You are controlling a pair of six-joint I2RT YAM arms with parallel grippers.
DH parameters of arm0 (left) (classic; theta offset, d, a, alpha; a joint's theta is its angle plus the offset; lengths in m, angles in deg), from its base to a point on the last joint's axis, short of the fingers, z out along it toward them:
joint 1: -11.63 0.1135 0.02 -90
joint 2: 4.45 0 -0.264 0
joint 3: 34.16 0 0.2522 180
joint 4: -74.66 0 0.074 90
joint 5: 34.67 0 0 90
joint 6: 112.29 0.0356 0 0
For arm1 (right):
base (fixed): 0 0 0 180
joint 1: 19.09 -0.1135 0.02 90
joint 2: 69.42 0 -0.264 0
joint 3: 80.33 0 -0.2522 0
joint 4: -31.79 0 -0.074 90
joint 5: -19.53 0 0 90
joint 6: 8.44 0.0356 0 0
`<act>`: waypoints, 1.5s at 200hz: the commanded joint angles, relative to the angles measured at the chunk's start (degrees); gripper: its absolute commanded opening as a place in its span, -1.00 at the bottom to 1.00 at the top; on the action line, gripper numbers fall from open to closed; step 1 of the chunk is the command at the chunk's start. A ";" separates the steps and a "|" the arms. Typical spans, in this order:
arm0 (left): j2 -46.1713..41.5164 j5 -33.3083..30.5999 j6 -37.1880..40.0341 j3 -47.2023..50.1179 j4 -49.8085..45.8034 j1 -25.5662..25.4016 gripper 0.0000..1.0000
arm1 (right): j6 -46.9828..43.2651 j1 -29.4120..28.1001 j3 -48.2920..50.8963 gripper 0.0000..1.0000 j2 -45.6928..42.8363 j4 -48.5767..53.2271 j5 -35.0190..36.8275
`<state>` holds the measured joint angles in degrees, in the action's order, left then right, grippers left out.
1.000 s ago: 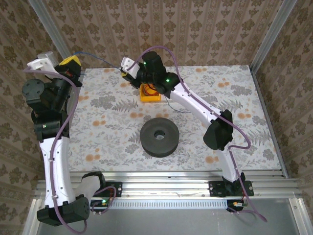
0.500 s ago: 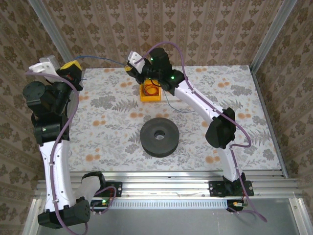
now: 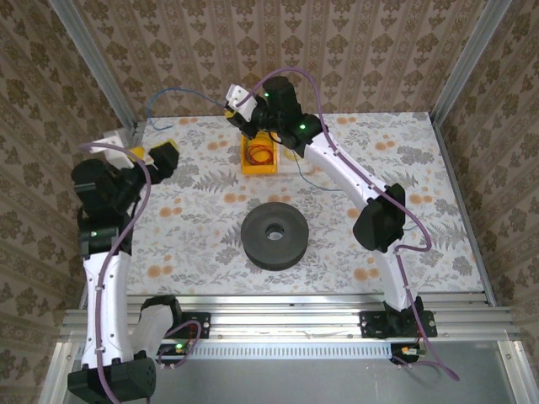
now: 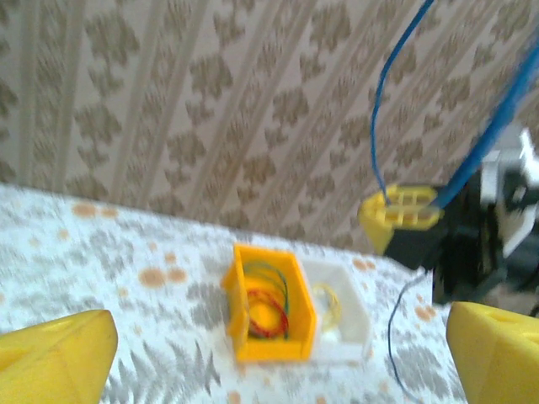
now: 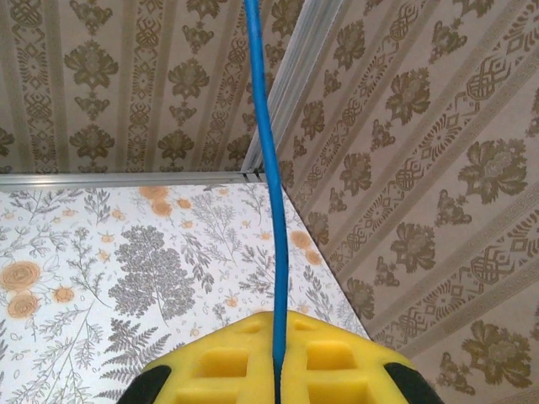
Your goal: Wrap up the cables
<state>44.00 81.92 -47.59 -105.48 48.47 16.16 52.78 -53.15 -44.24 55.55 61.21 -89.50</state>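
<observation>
While the left gripper [image 3: 150, 155] is hanging over the left side of the flowered tabletop [image 3: 421, 185] with its 2 yellow fingers [image 4: 55, 358] spread wide and nothing between them, the thin blue cable [image 5: 268, 168] is arching slack through the upper left of the overhead frame. Its far end is drooping toward the table's upper-left corner.

Further right, at upper centre, the right gripper [image 3: 238, 109] is clenching that cable. In its wrist view, the 2 yellow pads [image 5: 244, 332] are pressing together on the strand.

Just below it, the orange plastic tray [image 4: 240, 320] is holding small coils of red and green wire, a white compartment [image 4: 358, 324] is touching its right side, and the black round spool [image 3: 274, 236] is lying at frame centre, well apart from both grippers.

The step in hand is probably a regrasp for the next turn. The empty fingers should be taking the slack strand close to the clenched pads. They should be closing squarely across it and drawing it gently, because so thin a wire is likely to slip or kink.
</observation>
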 commanded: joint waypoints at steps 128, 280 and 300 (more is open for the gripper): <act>9.40 3.95 -14.89 25.85 1.09 -23.86 1.00 | 0.30 0.94 -4.00 -1.00 3.04 0.95 0.15; 28.68 10.88 -17.21 27.94 19.39 -30.37 0.38 | 1.00 0.49 -4.06 -1.00 3.79 0.34 0.09; 29.22 10.72 -17.79 28.25 21.13 -30.35 0.19 | 1.03 0.49 -3.98 -1.00 3.89 0.29 0.13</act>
<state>72.46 92.06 -64.83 -77.53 66.20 -13.89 53.20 -52.34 -45.79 58.47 61.65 -89.33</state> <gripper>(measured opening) 0.646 0.087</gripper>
